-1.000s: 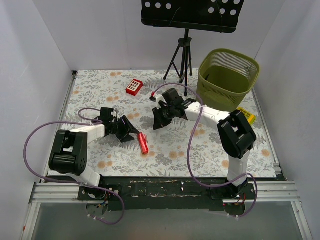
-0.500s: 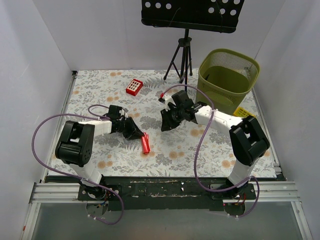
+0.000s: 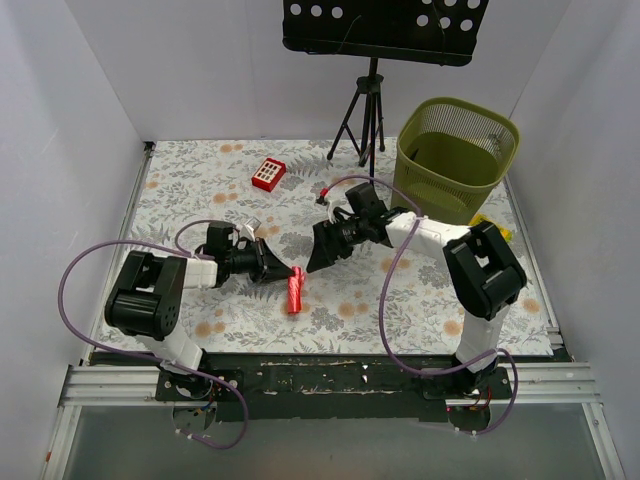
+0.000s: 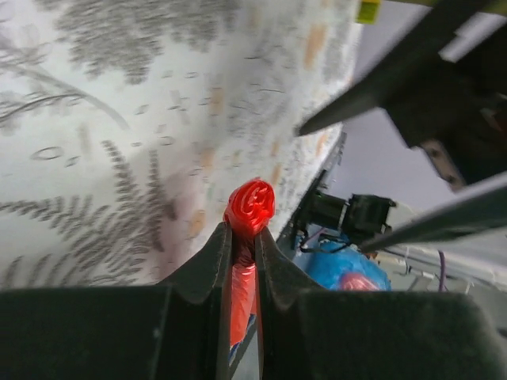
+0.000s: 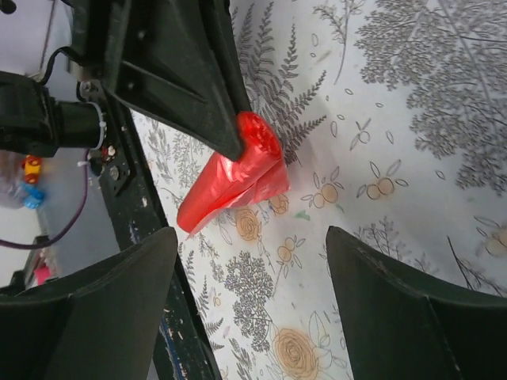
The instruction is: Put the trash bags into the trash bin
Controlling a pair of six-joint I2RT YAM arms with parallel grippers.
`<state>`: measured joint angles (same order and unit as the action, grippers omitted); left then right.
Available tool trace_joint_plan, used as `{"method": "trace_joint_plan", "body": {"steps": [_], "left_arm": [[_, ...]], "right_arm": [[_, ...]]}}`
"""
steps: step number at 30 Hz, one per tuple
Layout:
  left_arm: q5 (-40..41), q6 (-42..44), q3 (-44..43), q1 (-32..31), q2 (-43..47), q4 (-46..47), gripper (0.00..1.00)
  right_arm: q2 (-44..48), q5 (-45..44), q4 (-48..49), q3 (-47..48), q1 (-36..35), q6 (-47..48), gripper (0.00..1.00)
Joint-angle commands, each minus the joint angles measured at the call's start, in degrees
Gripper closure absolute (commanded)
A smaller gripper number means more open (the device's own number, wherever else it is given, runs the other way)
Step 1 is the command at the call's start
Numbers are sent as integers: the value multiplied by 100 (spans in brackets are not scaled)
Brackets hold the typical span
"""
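The trash bag point(image 4: 249, 207) was seen to be thin red plastic film, glossy and finely wrinkled (bright glints were caught along its folds). The left gripper point(image 4: 243, 231) was made of matt black plastic with a faint grain, and the same dull black plastic was found on the right gripper point(image 5: 252, 233). The table cover point(image 3: 350, 300) was shown as a smooth, matt sheet printed with grey ferns and orange flowers. The trash bin point(image 3: 457, 150) was moulded in olive-green plastic, perforated and slightly shiny. A silvery metal rail point(image 3: 560, 385) was noted at the near edge.
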<state>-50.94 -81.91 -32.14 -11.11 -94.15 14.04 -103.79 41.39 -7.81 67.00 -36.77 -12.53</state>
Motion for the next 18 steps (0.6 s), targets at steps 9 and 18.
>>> {"method": "trace_joint_plan", "body": {"steps": [9, 18], "left_arm": [[-1507, -922, 243, 329, 476, 2075, 100], [-1656, -1327, 322, 338, 503, 2471, 100]], "right_arm": [[-678, 1328, 719, 542, 4, -495, 15], [-932, 1644, 1256, 656, 12, -917, 27]]}}
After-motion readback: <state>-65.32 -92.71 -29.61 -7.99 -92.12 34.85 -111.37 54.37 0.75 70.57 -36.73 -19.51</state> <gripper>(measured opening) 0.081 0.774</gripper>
